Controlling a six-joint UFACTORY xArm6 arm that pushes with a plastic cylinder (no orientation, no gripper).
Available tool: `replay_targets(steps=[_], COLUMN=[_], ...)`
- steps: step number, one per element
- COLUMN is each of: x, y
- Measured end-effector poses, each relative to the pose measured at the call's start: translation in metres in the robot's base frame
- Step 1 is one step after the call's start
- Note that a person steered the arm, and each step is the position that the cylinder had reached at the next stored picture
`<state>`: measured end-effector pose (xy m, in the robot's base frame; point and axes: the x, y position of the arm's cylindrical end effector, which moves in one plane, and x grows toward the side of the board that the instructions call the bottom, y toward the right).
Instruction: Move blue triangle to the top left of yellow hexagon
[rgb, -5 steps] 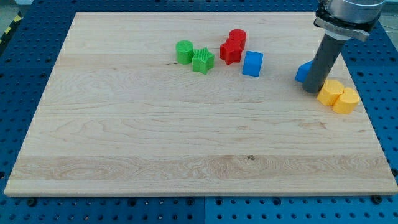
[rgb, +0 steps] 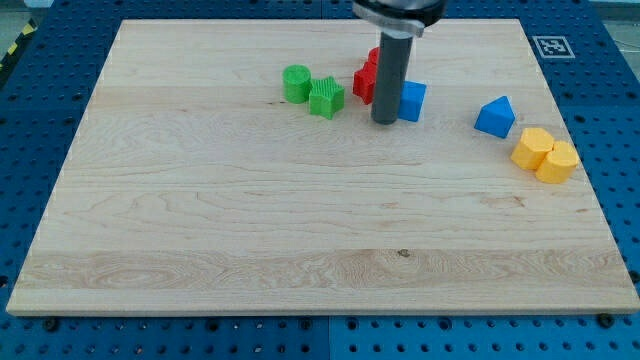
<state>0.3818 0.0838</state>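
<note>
The blue triangle (rgb: 495, 116) lies on the board's right side, just up and left of two yellow blocks (rgb: 544, 154) that touch each other; which one is the hexagon is hard to tell. My tip (rgb: 384, 121) stands well to the left of the triangle, apart from it. The tip is right beside the left side of a blue cube (rgb: 410, 101) and just below the red blocks (rgb: 367, 78), which the rod partly hides.
A green cylinder (rgb: 296, 83) and a green star (rgb: 326, 97) sit left of the red blocks. The wooden board (rgb: 300, 230) lies on a blue perforated table; a marker tag (rgb: 551, 46) is at its top right corner.
My tip has moved left, from beside the blue triangle and yellow blocks to beside the blue cube. The triangle now shows in full. The blocks look unmoved.
</note>
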Motion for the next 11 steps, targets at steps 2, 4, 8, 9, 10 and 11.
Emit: replay_targets(steps=[2, 4, 8, 9, 10, 11], x=[-0.007, -0.007, -0.004, -0.004, -0.004, -0.004], y=[0.081, 0.073, 0.162, 0.138, 0.102, 0.101])
